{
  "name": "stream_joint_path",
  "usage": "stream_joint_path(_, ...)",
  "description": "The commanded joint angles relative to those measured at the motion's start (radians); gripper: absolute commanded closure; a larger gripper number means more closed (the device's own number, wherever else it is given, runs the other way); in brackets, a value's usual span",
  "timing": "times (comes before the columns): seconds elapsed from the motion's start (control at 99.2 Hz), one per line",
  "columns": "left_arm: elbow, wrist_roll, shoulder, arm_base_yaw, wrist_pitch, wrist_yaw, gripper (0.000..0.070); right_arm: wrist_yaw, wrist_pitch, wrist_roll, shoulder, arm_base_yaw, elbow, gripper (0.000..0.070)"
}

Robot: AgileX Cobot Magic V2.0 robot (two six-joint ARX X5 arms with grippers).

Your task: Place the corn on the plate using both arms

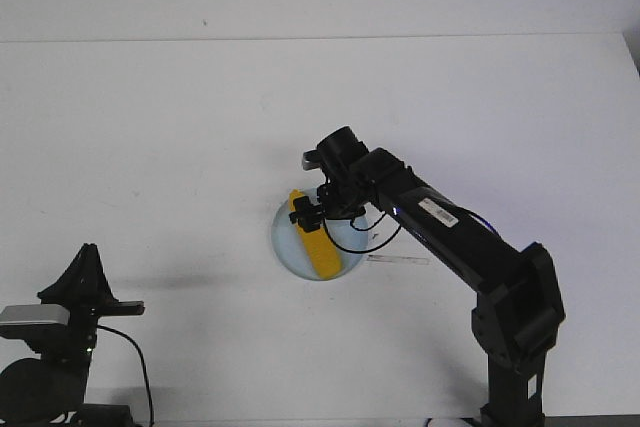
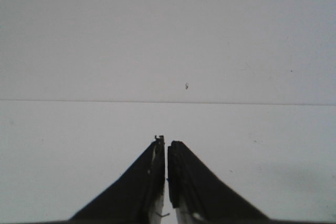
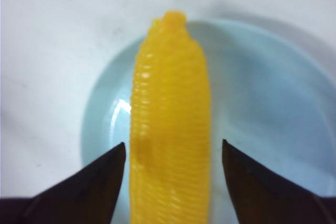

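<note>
The yellow-orange corn [image 1: 317,244] lies on the pale-blue plate [image 1: 290,252] near the table's middle, its tapered end over the far rim. In the right wrist view the corn [image 3: 170,124] lies lengthwise across the plate [image 3: 262,103]. My right gripper [image 1: 312,217] hovers over the corn's far half; its jaws are open, one on each side of the cob, with gaps to it [image 3: 173,153]. My left gripper [image 2: 166,142] is shut and empty, over bare table; in the front view it rests at the near left corner [image 1: 85,267].
A thin pale strip [image 1: 398,260] lies on the white table just right of the plate. The right arm's base [image 1: 515,347] stands at the near right. The table's far edge meets a grey wall.
</note>
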Motion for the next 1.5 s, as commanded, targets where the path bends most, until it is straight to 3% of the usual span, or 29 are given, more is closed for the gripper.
stream_joint_path(0.0, 0.005, -0.005, -0.002, 0.000, 0.012, -0.004, 0.0698, 0.003, 0.006, -0.001, -0.015, -0.001, 0.032, 0.0207)
stream_joint_path(0.171, 0.005, -0.005, -0.002, 0.000, 0.012, -0.004, 0.0698, 0.004, -0.002, -0.016, -0.075, -0.007, 0.032, 0.0205)
stream_joint_path(0.403, 0.005, -0.005, -0.002, 0.000, 0.012, -0.004, 0.0699, 0.040, 0.030, -0.161, -0.206, -0.048, 0.032, 0.0221)
stream_joint_path(0.454, 0.005, -0.005, -0.002, 0.000, 0.012, -0.004, 0.0699, 0.087, 0.024, -0.182, -0.223, -0.060, 0.030, 0.0299)
stream_joint_path(0.565, 0.005, -0.005, -0.002, 0.000, 0.012, -0.004, 0.0698, 0.231, 0.016, -0.267, -0.270, -0.079, -0.005, 0.0635)
stream_joint_path(0.625, 0.005, -0.005, -0.002, 0.000, 0.012, -0.004, 0.0699, 0.297, 0.031, -0.286, -0.299, -0.085, -0.044, 0.0686)
stream_joint_path(0.766, 0.005, -0.005, -0.002, 0.000, 0.012, -0.004, 0.0698, 0.363, 0.134, -0.296, -0.418, -0.127, -0.227, 0.0686)
stream_joint_path(1.18, 0.005, -0.005, -0.002, 0.000, 0.012, -0.004, 0.0698, 0.377, 0.666, -0.316, -1.018, -0.397, -0.946, 0.0686)
stream_joint_path(1.321, 0.005, -0.005, -0.002, 0.000, 0.012, -0.004, 0.0698, 0.376, 0.769, -0.316, -1.211, -0.525, -1.112, 0.0686)
stream_joint_path(1.493, 0.005, -0.005, -0.002, 0.000, 0.012, -0.004, 0.0699, 0.346, 0.787, -0.314, -1.427, -0.621, -1.221, 0.0686)
